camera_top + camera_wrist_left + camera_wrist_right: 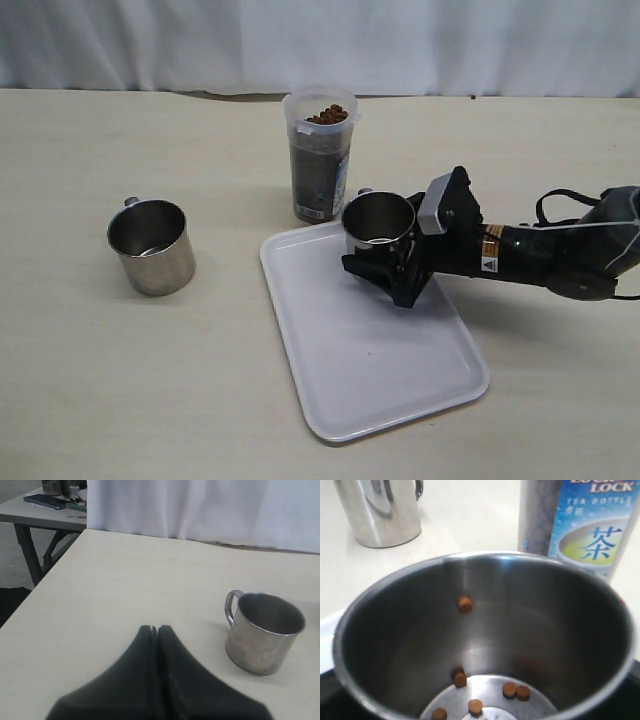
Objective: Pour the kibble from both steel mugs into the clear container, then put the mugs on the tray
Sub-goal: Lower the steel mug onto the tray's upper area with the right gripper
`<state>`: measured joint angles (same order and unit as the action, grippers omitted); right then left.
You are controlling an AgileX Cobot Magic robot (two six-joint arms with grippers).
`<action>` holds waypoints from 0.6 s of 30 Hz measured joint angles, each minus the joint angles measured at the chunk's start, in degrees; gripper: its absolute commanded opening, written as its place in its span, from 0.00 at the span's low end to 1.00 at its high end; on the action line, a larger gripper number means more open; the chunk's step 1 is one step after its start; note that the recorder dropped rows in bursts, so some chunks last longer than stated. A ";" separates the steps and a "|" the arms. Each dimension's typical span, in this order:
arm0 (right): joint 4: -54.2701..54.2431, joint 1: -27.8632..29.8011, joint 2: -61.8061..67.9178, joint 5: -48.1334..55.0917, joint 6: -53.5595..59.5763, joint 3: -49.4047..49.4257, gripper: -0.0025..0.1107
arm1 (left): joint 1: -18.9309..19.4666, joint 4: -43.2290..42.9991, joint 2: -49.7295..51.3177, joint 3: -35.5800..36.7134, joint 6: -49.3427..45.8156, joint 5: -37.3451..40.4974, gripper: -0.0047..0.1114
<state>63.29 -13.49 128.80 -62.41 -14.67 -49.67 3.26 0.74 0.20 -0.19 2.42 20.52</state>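
The right gripper (pixel 388 268) has its jaws spread wide and clamped around the lower wall of the first steel mug (pixel 378 222), a short, shiny, cylindrical stainless-steel vessel. This mug stands upright over the far corner of the flat white rectangular plastic tray (pixel 400 380); whether its base touches the tray cannot be told. A few round brown kibble pellets (pixel 515 690) lie inside it. The tall clear container (pixel 320 165), labelled and nearly full of kibble pellets, stands just behind the tray. The second steel mug (pixel 152 246) stands upright on the beige table (pixel 90 380), well apart to the left. The left gripper (pixel 157 630) is fully closed and holds nothing.

Shiny steel mugs (pixel 378 222); glossy plastic tray (pixel 380 370)
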 measured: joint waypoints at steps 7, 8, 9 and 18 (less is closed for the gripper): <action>-5.85 -0.54 1.51 -1.02 0.00 -0.10 0.48 | 0.00 0.00 0.00 0.00 0.00 0.00 0.04; -6.01 -0.54 1.50 -1.14 0.00 -0.10 0.52 | 0.00 0.00 0.00 0.00 0.00 0.00 0.04; -6.28 -0.54 1.62 -1.40 0.00 -0.10 0.57 | 0.00 0.00 0.00 0.00 0.00 0.00 0.04; -4.89 -0.54 1.62 -4.55 -1.91 -0.10 0.69 | 0.00 0.00 0.00 0.00 0.00 0.00 0.04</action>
<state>58.40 -14.03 130.42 -66.96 -16.58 -49.77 3.26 0.74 0.20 -0.19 2.42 20.52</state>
